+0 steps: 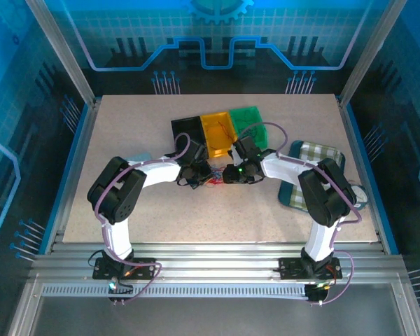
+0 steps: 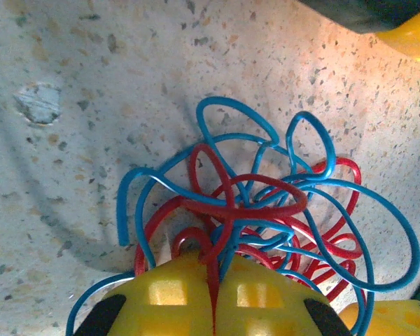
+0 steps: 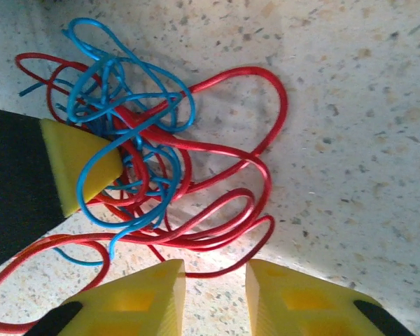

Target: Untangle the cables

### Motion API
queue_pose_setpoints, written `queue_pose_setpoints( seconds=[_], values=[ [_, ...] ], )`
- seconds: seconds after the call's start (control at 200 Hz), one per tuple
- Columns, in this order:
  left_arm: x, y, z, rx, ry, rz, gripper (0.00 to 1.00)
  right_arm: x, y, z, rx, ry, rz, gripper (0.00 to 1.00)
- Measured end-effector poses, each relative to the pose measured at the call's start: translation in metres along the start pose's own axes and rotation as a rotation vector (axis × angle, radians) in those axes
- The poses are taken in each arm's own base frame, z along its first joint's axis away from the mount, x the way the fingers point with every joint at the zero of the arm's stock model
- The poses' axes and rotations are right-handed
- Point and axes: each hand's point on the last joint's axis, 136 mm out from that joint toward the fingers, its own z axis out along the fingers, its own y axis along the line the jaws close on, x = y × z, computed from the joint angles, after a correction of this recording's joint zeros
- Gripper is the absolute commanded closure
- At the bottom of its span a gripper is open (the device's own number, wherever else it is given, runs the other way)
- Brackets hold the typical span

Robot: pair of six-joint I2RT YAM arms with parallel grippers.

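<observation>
A tangle of red and blue cables (image 1: 210, 180) lies on the speckled table between my two grippers. In the left wrist view, my left gripper (image 2: 217, 264) is shut on a red cable (image 2: 245, 210) strand that runs between its yellow fingers, with blue cable (image 2: 121, 210) loops spread in front. In the right wrist view, my right gripper (image 3: 215, 269) stands open just short of the bunch. The nearest red cable (image 3: 283, 105) loop curves past its fingertips, not pinched. The blue cable (image 3: 91, 23) bunches round a left finger (image 3: 73, 161) at the left.
Black (image 1: 189, 131), orange (image 1: 218, 133) and green (image 1: 247, 120) bins stand in a row just behind the grippers. A checkered cloth (image 1: 320, 157) lies at the right under the right arm. A pale chip (image 2: 38, 103) marks the tabletop.
</observation>
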Motion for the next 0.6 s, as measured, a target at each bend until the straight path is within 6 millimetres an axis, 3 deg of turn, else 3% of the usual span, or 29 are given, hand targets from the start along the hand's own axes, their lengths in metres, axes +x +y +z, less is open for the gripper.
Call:
queue_pose_setpoints(
  seconds=[0.43,0.601],
  values=[
    [0.000,-0.001,0.000,0.000,0.000,0.001,1.00,-0.003,0.006,0.008,-0.051,-0.006,0.011,0.74],
    [0.000,0.000,0.000,-0.001,-0.001,0.001,1.00,-0.009,0.002,0.010,-0.056,-0.027,0.052,0.87]
  ],
)
